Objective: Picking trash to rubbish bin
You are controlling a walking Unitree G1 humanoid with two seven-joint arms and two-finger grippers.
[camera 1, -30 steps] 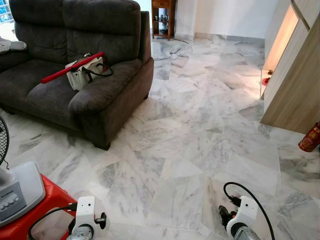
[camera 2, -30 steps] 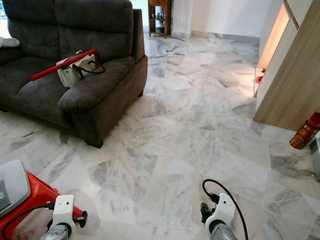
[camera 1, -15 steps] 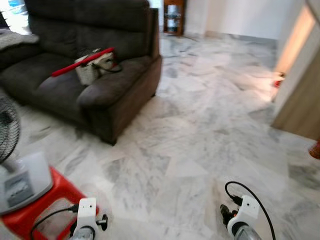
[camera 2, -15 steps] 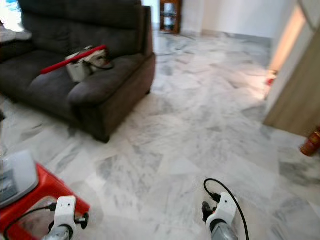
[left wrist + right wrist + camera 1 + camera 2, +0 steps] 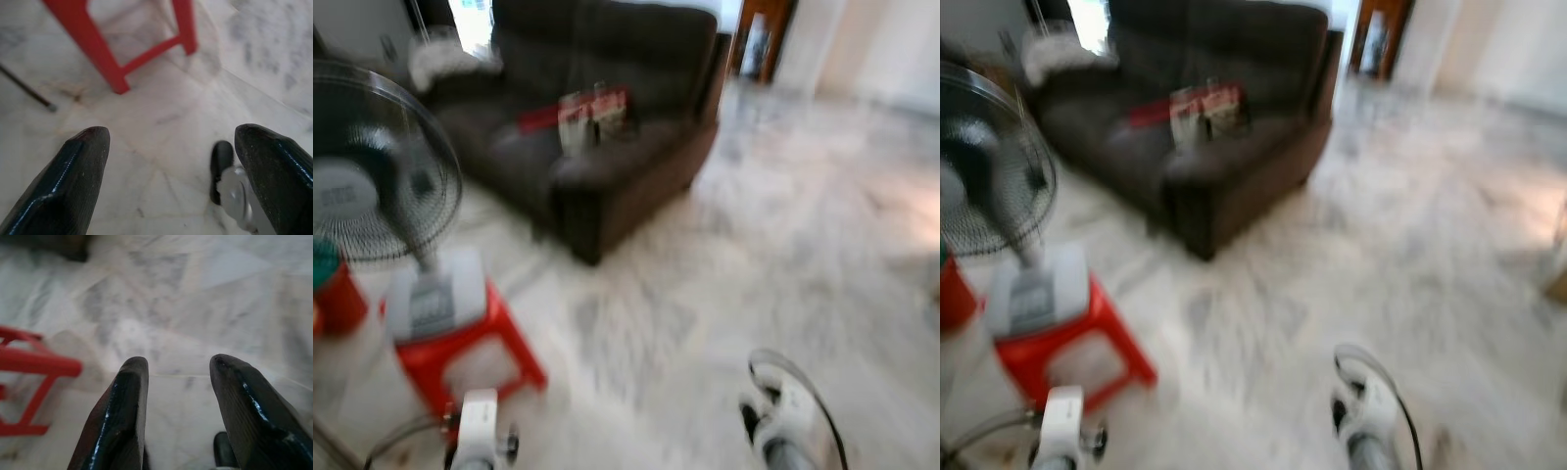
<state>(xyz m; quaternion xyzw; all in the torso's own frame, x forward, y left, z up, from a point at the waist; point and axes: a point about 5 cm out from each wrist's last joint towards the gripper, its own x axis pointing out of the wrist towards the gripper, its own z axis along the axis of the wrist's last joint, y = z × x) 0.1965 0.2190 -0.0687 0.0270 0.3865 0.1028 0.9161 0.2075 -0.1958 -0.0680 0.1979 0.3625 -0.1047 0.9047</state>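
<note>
A: Status?

B: Blurred head views, so likely mid-turn or walking. Marble floor [image 5: 783,294] ahead of both grippers. Dark sofa [image 5: 607,147] well ahead of left gripper [image 5: 171,181], white bag with a red bar [image 5: 582,113] lying on its seat. Probably just parked there, not trash as far as can be told.

A: Closer in?

B: Standing fan [image 5: 382,176] ahead and outboard of left gripper, sitting on a red stool [image 5: 460,343], presumably raised for airflow. Stool legs also seen just beyond the left fingers [image 5: 63,186] in the wrist view.

A: Grippers?

B: Both hanging low, pointed at the floor, carry posture for travel by the look of it. Left spread wide, nothing between. Right gripper [image 5: 178,396] parted too, empty, bare marble beyond the fingertips [image 5: 129,396].

A: Trash? Bin?

B: Neither identifiable in these frames. Too smeared to pick out small items on the floor. Best guess: search phase, nothing grasped yet.

A: Risks?

B: Stool leg and a thin dark rod [image 5: 27,88] near left gripper; worth clearance if swinging further that way.
</note>
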